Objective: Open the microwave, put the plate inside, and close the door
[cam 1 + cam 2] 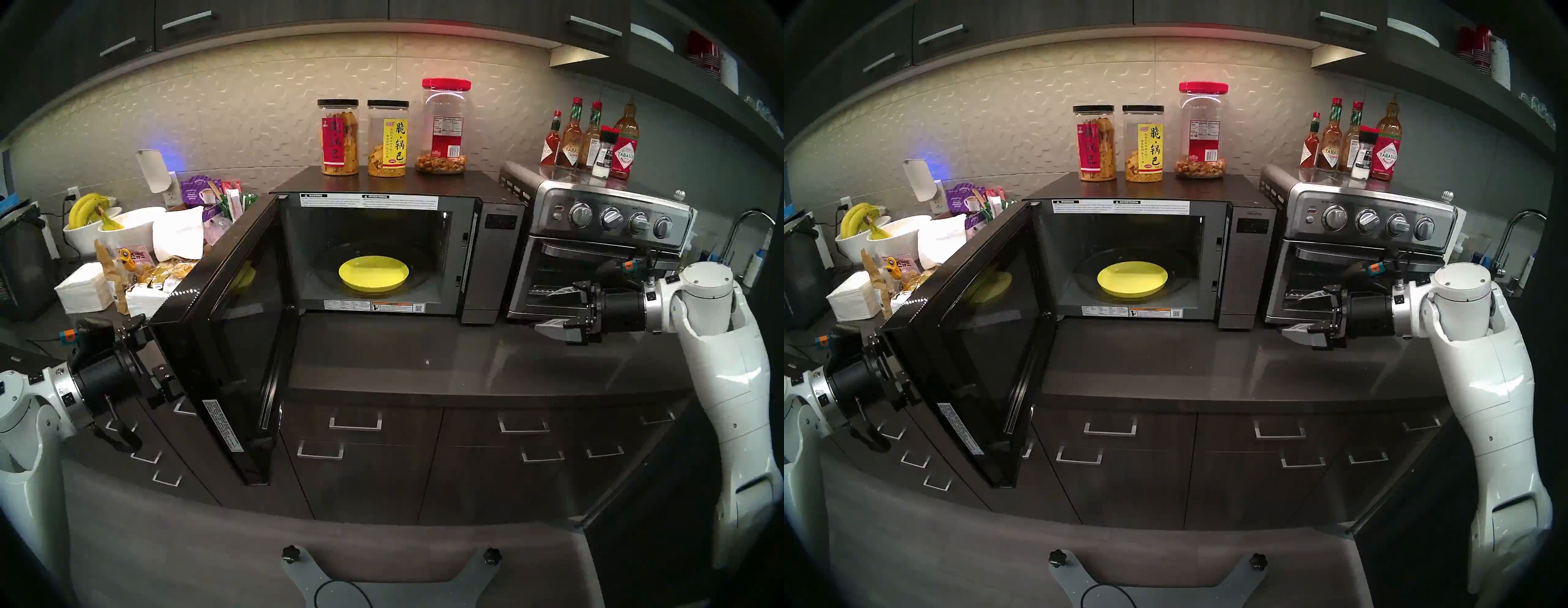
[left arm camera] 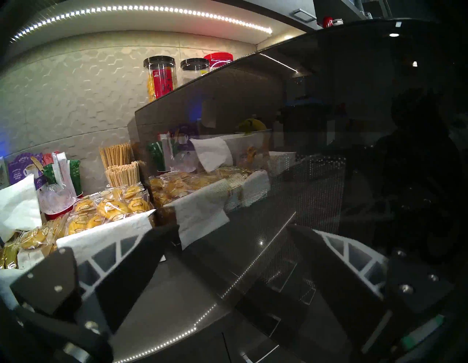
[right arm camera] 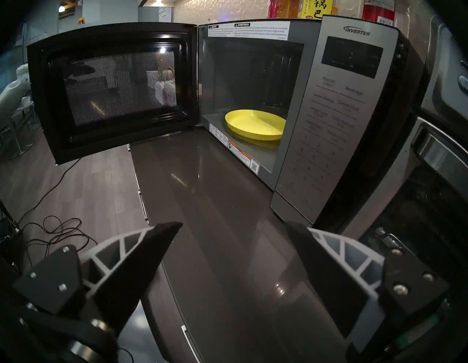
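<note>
Head view, left to right: left tool sits behind the outer glass of the door, its tips hidden by the panel in both head views. Left wrist view shows both fingers spread, one against the snack clutter, the other plainly in view in front of the dark glass; nothing pinched, contact with the door unclear. Door swung wide open, hinged on the left side of the microwave, hanging out past the surface edge over the drawers. Plate already lies flat inside the cavity on the glass turntable, roughly centred, clear of the walls. Toaster oven stands just right of the microwave. Right tool hovers over the surface in front of the toaster oven, fingers spread wide, empty, well apart from the door.

Judgement: only closing is left. Door looks stiff, wide, glossy glass, likely slippery, no handle to grab, so pushing flat on the outer face near the free edge seems better than pinching. Hinge should swing light; latch probably needs a firm final press. Microwave looks heavy, probably won't slide. Plate looks light and rigid; a slam could shift it.
</note>
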